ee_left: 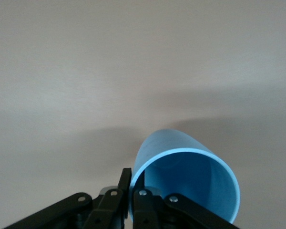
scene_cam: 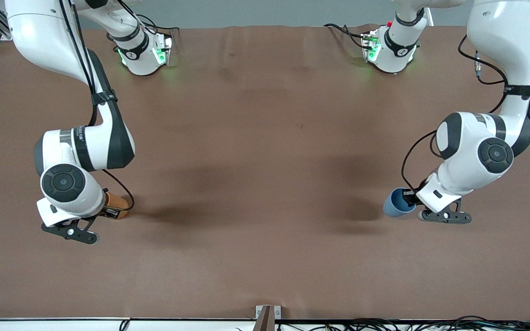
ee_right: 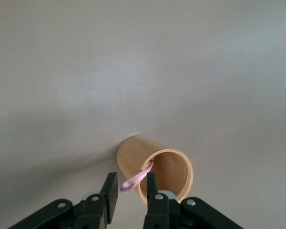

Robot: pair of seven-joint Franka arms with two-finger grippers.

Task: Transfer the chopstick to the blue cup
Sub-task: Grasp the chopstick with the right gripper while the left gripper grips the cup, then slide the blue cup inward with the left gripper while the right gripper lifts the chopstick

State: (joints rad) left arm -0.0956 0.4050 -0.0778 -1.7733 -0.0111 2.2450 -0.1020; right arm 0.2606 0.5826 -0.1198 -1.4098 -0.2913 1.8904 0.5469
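Observation:
The blue cup point(scene_cam: 396, 205) stands toward the left arm's end of the table. My left gripper point(scene_cam: 411, 199) is shut on its rim, one finger inside the cup and one outside. In the left wrist view the cup point(ee_left: 190, 179) is light blue and its inside is empty, with my gripper point(ee_left: 132, 177) pinching its wall. A pale pink chopstick point(ee_right: 136, 180) sticks out of an orange-brown cylindrical cup point(ee_right: 169, 174). My right gripper point(ee_right: 132, 179) is open, with the chopstick's end between its fingers. In the front view the right hand hides most of that cup point(scene_cam: 118, 202).
The brown table point(scene_cam: 265, 184) lies between the two cups. The arms' bases stand at the table's edge farthest from the front camera. Cables and a small bracket point(scene_cam: 267, 315) lie along the edge nearest to it.

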